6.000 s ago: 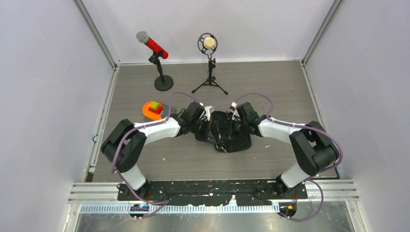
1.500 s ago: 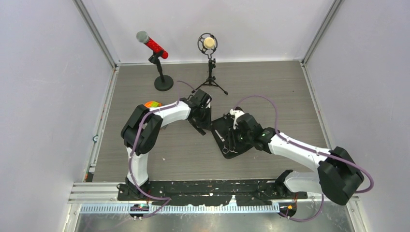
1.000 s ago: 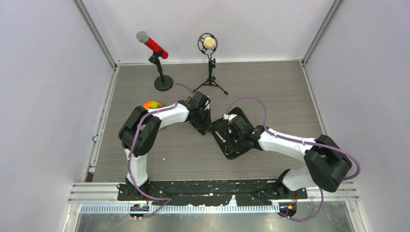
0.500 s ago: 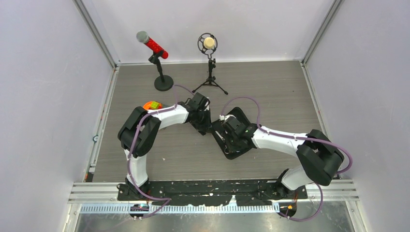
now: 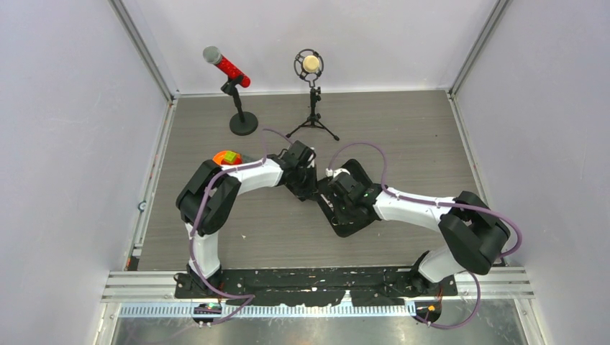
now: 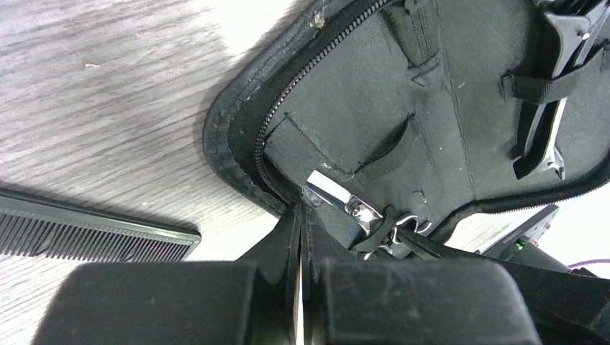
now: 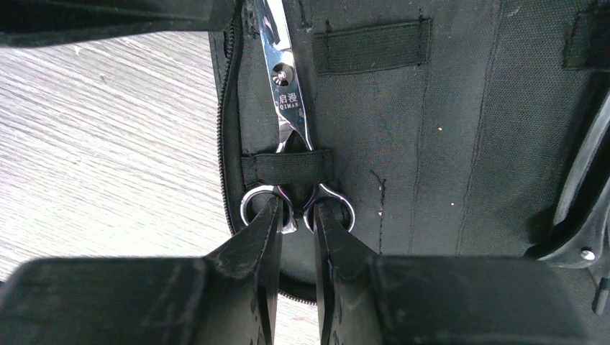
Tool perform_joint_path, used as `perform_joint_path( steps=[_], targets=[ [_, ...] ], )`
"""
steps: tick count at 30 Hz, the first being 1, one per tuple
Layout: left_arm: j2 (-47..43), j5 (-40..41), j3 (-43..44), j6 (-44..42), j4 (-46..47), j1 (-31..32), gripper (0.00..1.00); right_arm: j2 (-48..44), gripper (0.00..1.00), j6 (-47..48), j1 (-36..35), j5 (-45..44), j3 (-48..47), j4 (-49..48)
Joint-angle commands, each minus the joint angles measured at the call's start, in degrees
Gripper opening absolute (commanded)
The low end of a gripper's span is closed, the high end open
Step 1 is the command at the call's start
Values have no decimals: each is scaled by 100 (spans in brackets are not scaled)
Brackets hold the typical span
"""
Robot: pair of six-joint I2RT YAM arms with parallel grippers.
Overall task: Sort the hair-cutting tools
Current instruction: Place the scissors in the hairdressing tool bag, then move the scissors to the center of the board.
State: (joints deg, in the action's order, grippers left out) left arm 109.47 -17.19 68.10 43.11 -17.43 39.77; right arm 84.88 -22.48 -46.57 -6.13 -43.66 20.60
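My right gripper [image 7: 295, 215] has just narrowed onto the scissors [image 7: 284, 93], blades strapped ahead of the jaws; left gripper [image 6: 302, 215], closed tight, pins the zip case [image 6: 345, 108] rim, but release looks next.

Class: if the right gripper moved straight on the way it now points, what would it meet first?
The scissors: their ring handles sit right at the right gripper, between its fingertips, strapped into the black zip case.

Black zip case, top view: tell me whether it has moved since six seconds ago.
Yes. The flat rectangular black zip case has turned: it lay square to the grey wooden table's planks, now it lies cornerwise to them.
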Motion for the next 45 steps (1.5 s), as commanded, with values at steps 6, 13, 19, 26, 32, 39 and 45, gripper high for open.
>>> perform_joint_path(
  steps=[6, 13, 19, 26, 32, 39, 45],
  targets=[
    [-536, -30, -173, -31, -30, 81, 6, -286, 22, 389, -11, -374, -63, -518],
    [-1180, 762, -191, -277, -423, -195, 46, -1506, 52, 133, -7, -252, 344, -399],
    [-1267, 1584, 81, -853, -1041, -601, 72, -2468, 75, 37, 2, -685, 664, -347],
    [-377, 2059, 1499, -1951, -1847, -1160, 80, -3087, 89, -122, 97, -1046, 1048, -436],
    [634, 1777, 2645, -2435, -2348, -1505, 77, -3311, 89, -108, 168, -1095, 1233, -443],
    [1346, 1325, 3169, -2607, -2738, -1569, 70, -3460, 89, -124, 257, -1103, 1382, -430],
    [1163, 912, 2737, -2404, -2832, -1569, 63, -3639, 89, -197, 308, -1144, 1550, -425]
  ],
)
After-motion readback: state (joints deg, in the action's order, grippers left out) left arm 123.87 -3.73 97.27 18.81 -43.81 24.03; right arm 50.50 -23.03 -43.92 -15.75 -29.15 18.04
